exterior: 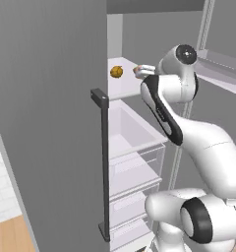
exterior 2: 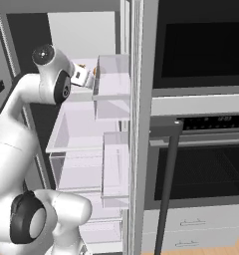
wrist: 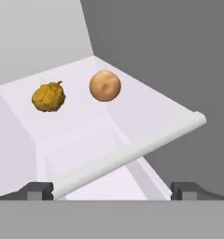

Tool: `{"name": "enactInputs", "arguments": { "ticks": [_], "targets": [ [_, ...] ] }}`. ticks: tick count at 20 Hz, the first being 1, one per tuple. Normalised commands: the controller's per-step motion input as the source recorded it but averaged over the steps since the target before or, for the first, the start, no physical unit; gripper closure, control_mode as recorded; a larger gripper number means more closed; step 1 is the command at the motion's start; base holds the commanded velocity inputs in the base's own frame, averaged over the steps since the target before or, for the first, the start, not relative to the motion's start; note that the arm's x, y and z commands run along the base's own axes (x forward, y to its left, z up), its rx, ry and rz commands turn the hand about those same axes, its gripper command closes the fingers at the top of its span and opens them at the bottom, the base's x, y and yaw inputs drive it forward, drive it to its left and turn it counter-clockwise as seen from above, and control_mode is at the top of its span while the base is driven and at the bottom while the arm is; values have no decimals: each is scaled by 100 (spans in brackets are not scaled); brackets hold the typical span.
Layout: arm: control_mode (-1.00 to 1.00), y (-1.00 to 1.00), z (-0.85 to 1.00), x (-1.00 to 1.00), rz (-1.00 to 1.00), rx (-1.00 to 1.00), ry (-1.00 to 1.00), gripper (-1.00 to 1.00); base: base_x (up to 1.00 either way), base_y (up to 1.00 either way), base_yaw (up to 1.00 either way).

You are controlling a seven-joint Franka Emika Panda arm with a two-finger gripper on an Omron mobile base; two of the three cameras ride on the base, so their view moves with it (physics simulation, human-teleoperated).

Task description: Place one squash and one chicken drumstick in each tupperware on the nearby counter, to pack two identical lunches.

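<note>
On a white fridge shelf point(wrist: 146, 112) lie two squashes: a yellow lumpy squash point(wrist: 48, 97) on the left and a tan squash point(wrist: 105, 85) to its right, seen end-on. My gripper point(wrist: 113, 191) is open and empty, its fingertips point(wrist: 39, 190) spread wide just short of the shelf's front rim, well back from both squashes. In the left base view the yellow squash point(exterior: 116, 72) sits left of my gripper point(exterior: 145, 71), whose hand partly hides the tan squash point(exterior: 137, 70). My gripper point(exterior 2: 84, 75) reaches into the fridge at shelf height. The chicken drumstick, tupperware and counter are out of view.
The open fridge door point(exterior: 51, 123) with its dark vertical handle point(exterior: 104, 162) stands at the left. Clear drawers point(exterior: 134, 147) sit below the shelf. Door bins point(exterior 2: 113, 84) hang at the right of the opening. A wall oven point(exterior 2: 201, 164) is further right.
</note>
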Motion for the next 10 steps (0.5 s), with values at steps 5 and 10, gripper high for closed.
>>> {"name": "enactInputs", "arguments": {
  "ticks": [5,10],
  "targets": [
    [-100,0,-14,73,0,0,0,-100,0,0,0],
    [-100,0,-5,76,0,0,5,-100,0,0,0]
  ]
}}
